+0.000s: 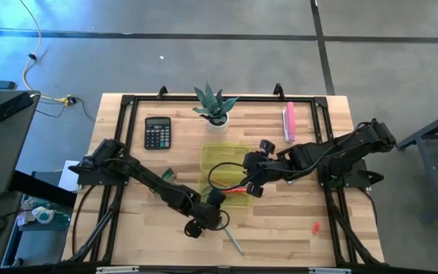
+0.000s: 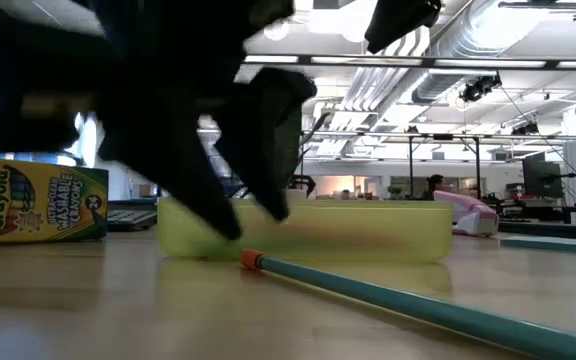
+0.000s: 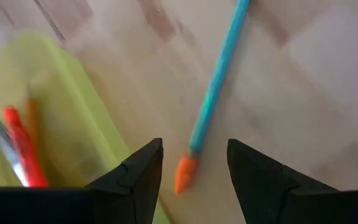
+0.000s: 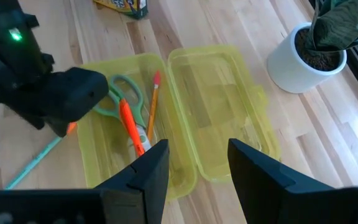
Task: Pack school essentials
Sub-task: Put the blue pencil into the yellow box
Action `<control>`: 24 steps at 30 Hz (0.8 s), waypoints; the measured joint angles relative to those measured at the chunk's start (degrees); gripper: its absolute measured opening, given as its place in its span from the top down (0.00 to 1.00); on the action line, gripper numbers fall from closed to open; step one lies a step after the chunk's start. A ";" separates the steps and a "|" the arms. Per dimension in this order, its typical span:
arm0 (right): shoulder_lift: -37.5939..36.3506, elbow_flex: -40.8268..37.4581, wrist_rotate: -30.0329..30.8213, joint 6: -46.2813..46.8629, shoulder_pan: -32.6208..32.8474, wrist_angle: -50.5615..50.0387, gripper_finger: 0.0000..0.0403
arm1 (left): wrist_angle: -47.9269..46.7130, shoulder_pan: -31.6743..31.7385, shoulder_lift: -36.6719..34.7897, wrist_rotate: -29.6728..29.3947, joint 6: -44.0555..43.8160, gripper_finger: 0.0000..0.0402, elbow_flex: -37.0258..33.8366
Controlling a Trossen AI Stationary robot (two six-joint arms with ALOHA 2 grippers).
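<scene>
Light wooden plank surface (image 1: pixel 280 228) in a black frame, on grey concrete floor (image 1: pixel 204 53). Open translucent yellow plastic case (image 4: pixel 216 118) at centre holds green-handled scissors (image 4: pixel 126 99), an orange pen (image 4: pixel 129 127) and a thin wooden pencil (image 4: pixel 153 99). Left gripper (image 3: pixel 191 180), fingers spread, straddles the orange-tipped teal pen (image 3: pixel 213 93) at 6 o'clock. Right gripper (image 4: pixel 194 168), fingers apart, empty, hovers above the case. Yellow crayon box (image 2: pixel 38 205) at 9 o'clock. Room beyond: open workshop with ceiling ducts (image 2: pixel 488 40).

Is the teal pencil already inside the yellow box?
No, the teal pencil lies on the table beside the yellow box, between the left gripper's open fingers.
</scene>
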 joint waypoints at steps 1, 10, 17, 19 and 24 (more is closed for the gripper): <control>0.00 0.00 -0.01 0.12 0.00 -0.01 0.62 | 0.19 0.00 0.66 -0.07 -0.02 0.58 -0.01; 0.00 0.00 -0.02 0.04 0.00 -0.01 0.62 | 0.93 -0.12 3.32 -4.71 -1.67 0.58 0.23; 0.00 0.00 -0.02 0.10 0.00 -0.01 0.62 | 0.20 0.26 3.42 -2.29 -4.65 0.60 0.23; 0.00 0.00 -0.02 0.11 0.00 -0.01 0.62 | -0.37 0.47 3.48 -1.96 -5.63 0.62 0.23; 0.00 0.00 -0.02 0.12 0.00 -0.01 0.62 | -0.87 1.06 3.52 0.48 -6.76 0.67 0.23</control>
